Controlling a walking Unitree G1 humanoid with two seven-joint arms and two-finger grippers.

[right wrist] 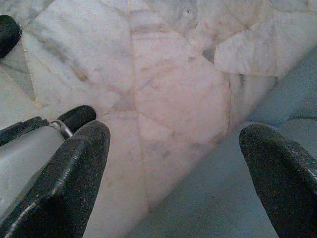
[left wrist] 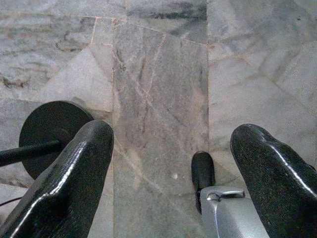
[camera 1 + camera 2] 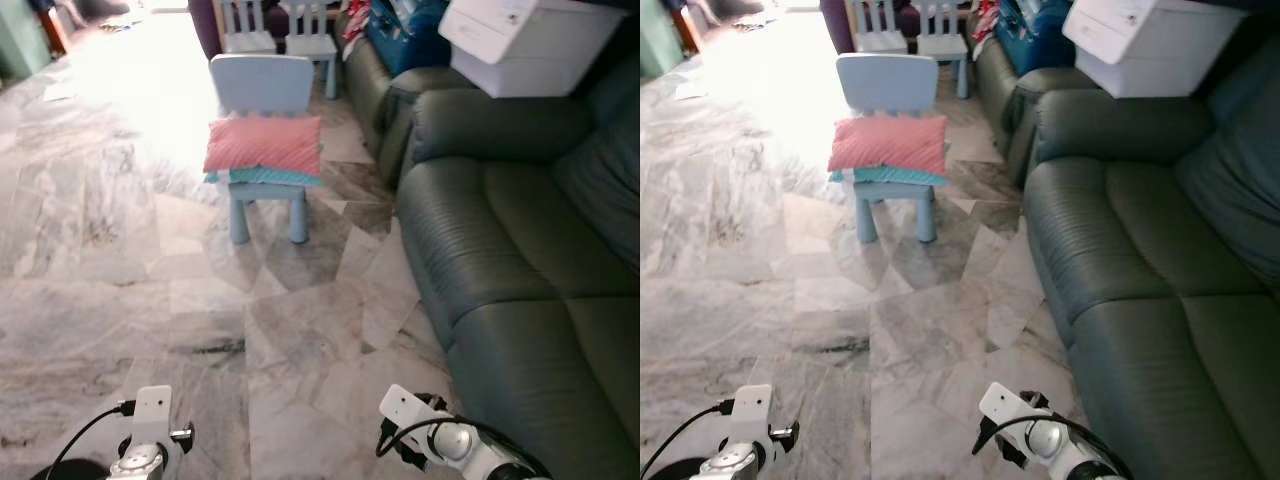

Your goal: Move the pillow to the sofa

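We hang both arms low while we face the room: left gripper [image 2: 168, 163] and right gripper [image 1: 173, 163] spread, empty. The pillow [image 3: 264, 143] lies on the chair [image 3: 262, 85], near the sofa [image 3: 500, 250], out of our reach.

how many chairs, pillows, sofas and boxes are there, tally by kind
small chairs: 3 (light blue chair holding the pillows, two more behind it)
pillows: 2 (pink pillow stacked on a teal pillow)
sofas: 2 (grey sofa on the robot's right, another further back)
white boxes: 1 (white box on the grey sofa's arm)
total: 8
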